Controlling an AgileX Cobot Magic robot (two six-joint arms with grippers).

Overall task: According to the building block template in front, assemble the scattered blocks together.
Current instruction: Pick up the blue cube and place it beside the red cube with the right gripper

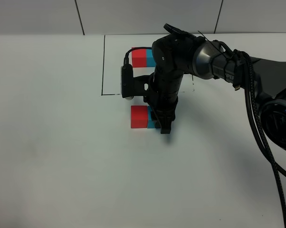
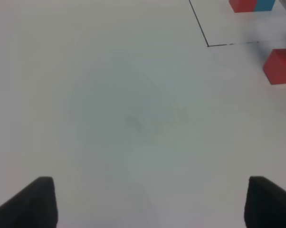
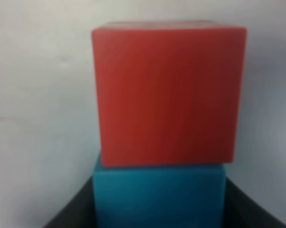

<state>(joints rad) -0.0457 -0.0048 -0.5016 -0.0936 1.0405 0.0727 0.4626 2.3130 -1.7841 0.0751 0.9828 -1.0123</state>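
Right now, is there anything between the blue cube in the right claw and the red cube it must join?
Nothing visible. The right claw has its jaws around the blue cube, and in the right wrist view that cube already sits against the red cube with no gap or object between them.

Red cube (image 1: 139, 117) and cyan-blue cube (image 1: 152, 124), both plain matte, no markings. Template (image 1: 144, 58): red half plus cyan-blue half, same shades. Thin black drawn line (image 1: 103, 66) frames it on the white table (image 1: 52, 142). Right arm (image 1: 176, 71) glossy black with a grey metallic section; right gripper (image 1: 161, 124) black. Left gripper (image 2: 147, 202) fingertips (image 2: 33, 202) black. Wall (image 1: 38, 16) pale grey, dark seams. Cables (image 1: 262, 142) black.
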